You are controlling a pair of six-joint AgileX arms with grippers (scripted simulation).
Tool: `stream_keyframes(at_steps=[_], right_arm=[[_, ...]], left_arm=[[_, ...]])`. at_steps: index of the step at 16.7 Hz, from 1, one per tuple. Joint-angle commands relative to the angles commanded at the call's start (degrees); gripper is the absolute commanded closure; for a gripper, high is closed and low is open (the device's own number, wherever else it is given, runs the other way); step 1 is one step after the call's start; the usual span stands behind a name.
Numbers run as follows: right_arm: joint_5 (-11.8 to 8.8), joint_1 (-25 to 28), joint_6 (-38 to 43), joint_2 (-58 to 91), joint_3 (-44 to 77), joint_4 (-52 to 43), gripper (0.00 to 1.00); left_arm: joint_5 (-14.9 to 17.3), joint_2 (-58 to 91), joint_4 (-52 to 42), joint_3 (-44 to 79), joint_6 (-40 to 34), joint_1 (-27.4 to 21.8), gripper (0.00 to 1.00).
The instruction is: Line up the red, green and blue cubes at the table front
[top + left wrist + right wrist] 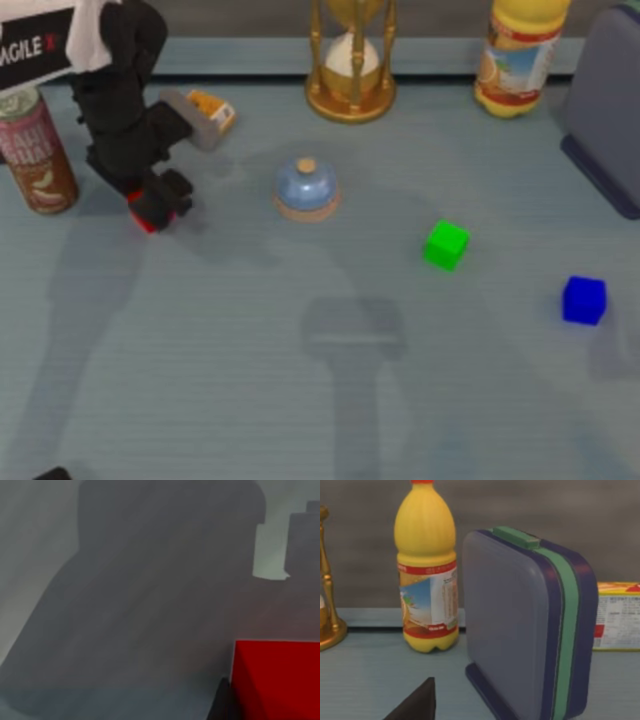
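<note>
Grey-blue table (pixel 250 400), "AGILE X" on the left arm, its gripper (pixel 157 208) around the red cube (pixel 277 680).

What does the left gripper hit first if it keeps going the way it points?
The left gripper points down at the small bright red cube, already at its fingertips; the ribbed grey-blue table lies directly beneath. Contact can't be confirmed, since depth is unclear.

Soft, even light — perhaps overhead — broad shadows
</note>
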Motion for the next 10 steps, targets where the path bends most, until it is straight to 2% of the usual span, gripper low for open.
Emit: stream_keyframes(at_steps=[8,10], right_arm=[[0.00,0.00,0.00,0.00,0.00,0.00,0.00],[0.00,0.00,0.00,0.00,0.00,0.00,0.00]], left_arm=[[0.00,0.00,0.00,0.00,0.00,0.00,1.00],[1.16,-2.40,-1.36,0.45,-0.76,-0.23,1.00]])
